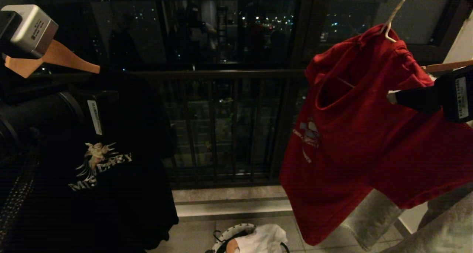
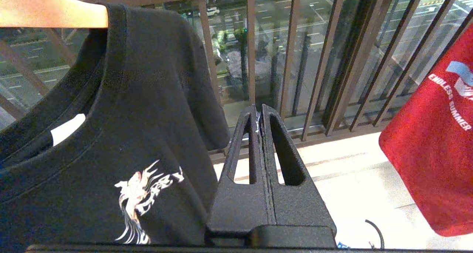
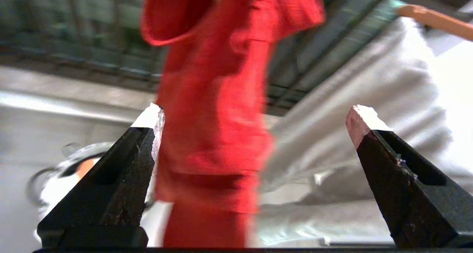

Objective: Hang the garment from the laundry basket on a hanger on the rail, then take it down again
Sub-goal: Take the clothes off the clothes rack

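Dark balcony railing is filling the background, its vertical bars standing in front of night-time city lights, with a pale tiled floor lying below it. Open room is showing between the two hanging shirts, straight out to the bars.

Ahead of the right gripper, the red T-shirt is hanging lopsided on the thin white wire hanger, its neck opening gaping and its hem dangling above the floor. White print reading "ENDLESS SUMMER" is showing on the chest in the left wrist view. The right gripper is reaching in level toward the shirt's shoulder, its fingers standing wide apart with nothing between them; the red cloth is hanging just beyond the tips, blurred. Past the far finger, a pale grey garment is draping downward, and a wooden hanger end is poking out.

Below the fingers, on the floor, the laundry basket with its patterned rim is holding a white T-shirt.

The left gripper is hovering with its fingers pressed together, holding nothing, just beside the sleeve of a black T-shirt with a pale winged print and partly legible lettering. That shirt is hanging on a thick wooden hanger.
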Available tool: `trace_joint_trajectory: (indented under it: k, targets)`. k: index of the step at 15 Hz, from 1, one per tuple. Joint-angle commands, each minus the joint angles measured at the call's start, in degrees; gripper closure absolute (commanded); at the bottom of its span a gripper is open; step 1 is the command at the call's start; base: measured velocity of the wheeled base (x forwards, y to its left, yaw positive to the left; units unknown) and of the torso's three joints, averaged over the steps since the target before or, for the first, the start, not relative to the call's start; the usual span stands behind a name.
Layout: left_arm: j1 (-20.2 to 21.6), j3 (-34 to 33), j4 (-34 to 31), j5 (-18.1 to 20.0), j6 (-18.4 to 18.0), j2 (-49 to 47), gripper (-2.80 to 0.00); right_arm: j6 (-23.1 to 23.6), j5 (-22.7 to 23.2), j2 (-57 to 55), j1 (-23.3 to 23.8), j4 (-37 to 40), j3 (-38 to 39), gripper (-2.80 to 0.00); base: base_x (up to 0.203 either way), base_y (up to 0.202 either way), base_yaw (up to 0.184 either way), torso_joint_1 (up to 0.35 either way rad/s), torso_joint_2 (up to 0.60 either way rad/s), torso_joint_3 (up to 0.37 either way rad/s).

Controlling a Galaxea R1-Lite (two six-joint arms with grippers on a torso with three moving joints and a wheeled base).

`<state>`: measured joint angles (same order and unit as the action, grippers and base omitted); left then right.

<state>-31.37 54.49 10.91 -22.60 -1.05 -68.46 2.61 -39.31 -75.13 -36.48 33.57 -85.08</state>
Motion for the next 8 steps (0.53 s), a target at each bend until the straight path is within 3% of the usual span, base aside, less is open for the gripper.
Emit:
trace_joint_trajectory:
  k: [1,5,8]
  targets:
    - [-0.01,0.00,0.08,-0.16,0.04,0.00,0.00,0.03,3.59,-0.42,1.87,0.03,0.02,-2.80,0.000,0.000,0.000,0.000,0.00,0.000]
    - [-0.01,-0.01,0.08,-0.16,0.06,-0.09,0.00,0.03,14.06,-3.81,11.70,-0.17,-1.65,-2.80,0.000,0.000,0.000,0.000,0.00,0.000]
    - [-0.01,-0.09,0.08,-0.16,0.08,-0.58,0.00,0.03,15.58,-4.06,12.31,-0.09,-1.76,-2.80,0.000,0.000,0.000,0.000,0.00,0.000]
